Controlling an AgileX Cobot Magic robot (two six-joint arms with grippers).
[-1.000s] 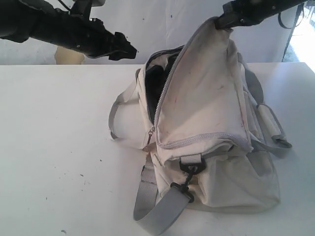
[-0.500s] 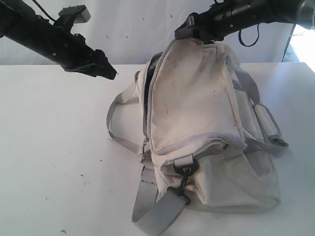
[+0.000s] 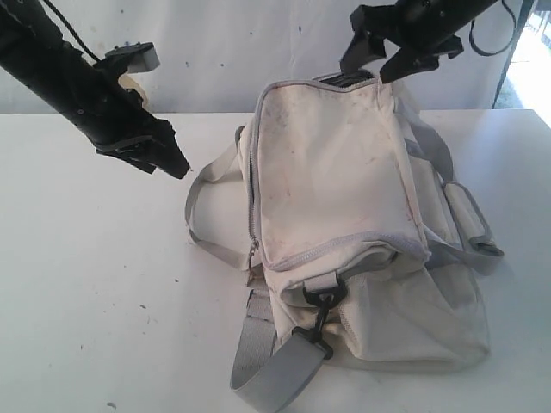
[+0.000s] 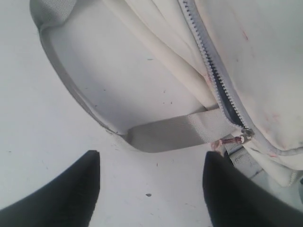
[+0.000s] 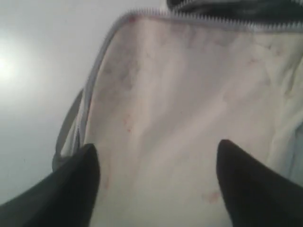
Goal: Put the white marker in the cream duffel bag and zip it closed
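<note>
On the white table (image 3: 86, 301) of the exterior view, the cream duffel bag (image 3: 344, 198) sits upright with its big top flap lying down flat over the body, the grey zipper (image 3: 255, 185) running around the flap's edge and its slider low on the bag's near left corner. A grey webbing strap (image 3: 263, 374) hangs from a black clip (image 3: 323, 297) on the bag's near end. The left gripper (image 3: 168, 163) hangs just off the bag's left side, clear of the fabric; the right gripper (image 3: 379, 67) is above the bag's far top edge, its jaws spread and nothing between them. From the left wrist, the left gripper (image 4: 151, 156) shows two dark fingers (image 4: 71, 189) set wide apart and empty above the table, with the bag's strap loop (image 4: 180, 132) and the zipper slider (image 4: 245, 135) just beyond; a narrow dark gap runs beside the zipper teeth there. From the right wrist, the right gripper (image 5: 156, 144) is likewise parted wide and holds nothing, over the smudged cream flap (image 5: 189, 104), with a dark slit past the flap's zipped edge. The white marker shows in no view, and what lies in the bag cannot be told.
</note>
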